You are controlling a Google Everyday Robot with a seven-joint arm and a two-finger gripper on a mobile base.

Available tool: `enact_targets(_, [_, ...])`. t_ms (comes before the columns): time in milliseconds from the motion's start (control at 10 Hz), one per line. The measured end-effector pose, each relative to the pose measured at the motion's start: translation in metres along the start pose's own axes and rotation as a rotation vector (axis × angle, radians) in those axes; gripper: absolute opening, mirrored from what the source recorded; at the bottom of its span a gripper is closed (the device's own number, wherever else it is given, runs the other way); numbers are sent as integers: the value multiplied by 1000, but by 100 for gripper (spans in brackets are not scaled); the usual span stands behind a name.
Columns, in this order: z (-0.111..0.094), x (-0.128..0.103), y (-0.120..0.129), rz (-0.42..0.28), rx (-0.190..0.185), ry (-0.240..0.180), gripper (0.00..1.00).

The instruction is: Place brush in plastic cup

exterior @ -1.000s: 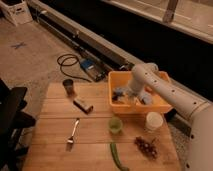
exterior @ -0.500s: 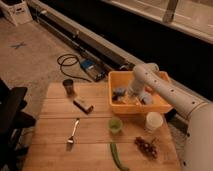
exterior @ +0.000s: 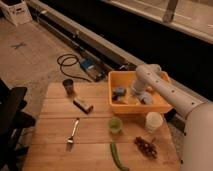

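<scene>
On the wooden table (exterior: 55, 150), far right side: yellow bin (exterior: 132, 110), into which the gripper (exterior: 134, 96) is lowered on the end of the white arm (exterior: 165, 92).

Change over the last second: a slight shift of the gripper within the bin is found. The arm is seen bent over the bin throughout, its pose slightly changed, and every item on the table is found where it was. The pick-up is therefore judged not yet done, and the placing step not begun.

Gripper: jaws are held wide apart. Whether anything is caught between them cannot be told — the tips are sunk among the bin's contents.

Brush: not picked out with certainty. It is presumed to be one of the two bluish items (exterior: 119, 92) in the bin, which lie close on either side of the gripper.

Plastic cup (exterior: 115, 125): small, light green, set upright on the boards just before the bin's front wall — nearer the camera than the gripper and slightly leftward in view. Nothing is seen inside it. White cup (exterior: 153, 121) is set to its right in view; dark metal cup (exterior: 68, 86) is kept well apart, at the far left.
</scene>
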Motion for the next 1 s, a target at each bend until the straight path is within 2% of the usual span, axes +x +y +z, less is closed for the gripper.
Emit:
enact_targets(200, [9, 0, 2, 12, -19, -20, 65])
enact_targets(700, [21, 1, 8, 25, -56, -33, 65])
enact_targets(1000, [35, -3, 11, 27, -92, -44, 65])
